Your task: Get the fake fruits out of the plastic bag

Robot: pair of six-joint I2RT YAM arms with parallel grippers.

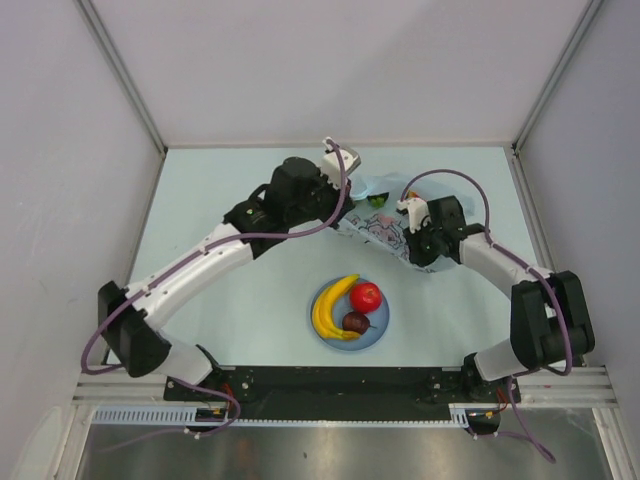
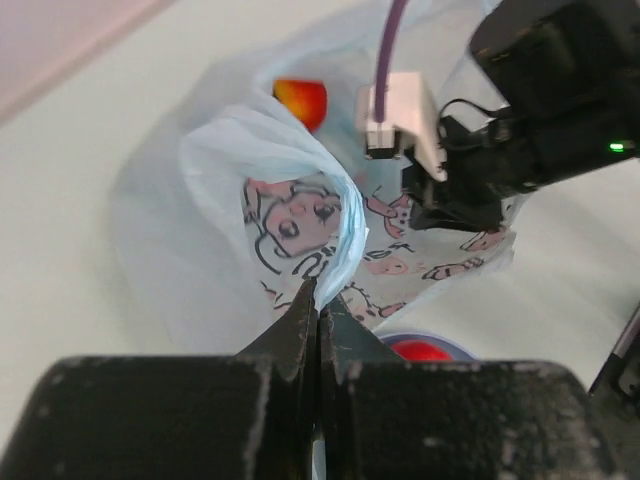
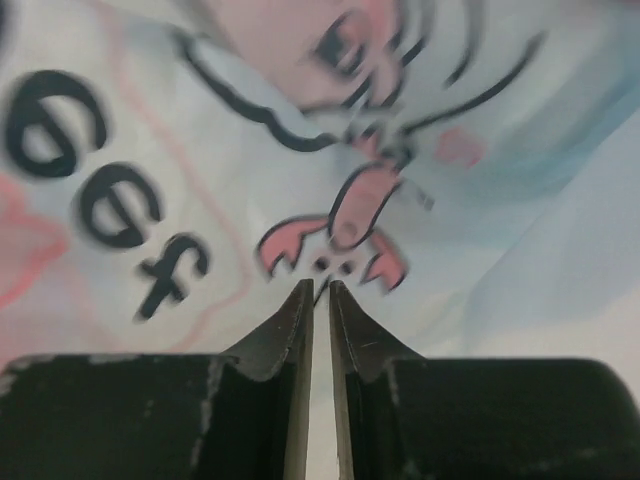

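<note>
The light-blue plastic bag lies behind the plate, stretched between both arms. My left gripper is shut on a bunched edge of the plastic bag at its mouth. Inside the bag lies an orange-red fruit, and from above a green fruit shows at the opening. My right gripper has its jaws almost together, over the printed film of the plastic bag. On the blue plate lie a yellow banana, a red fruit and a dark purple fruit.
White walls close in the pale table on three sides. The right arm's wrist and purple cable hang in front of part of the bag in the left wrist view. Both arm bases sit on the black rail at the near edge.
</note>
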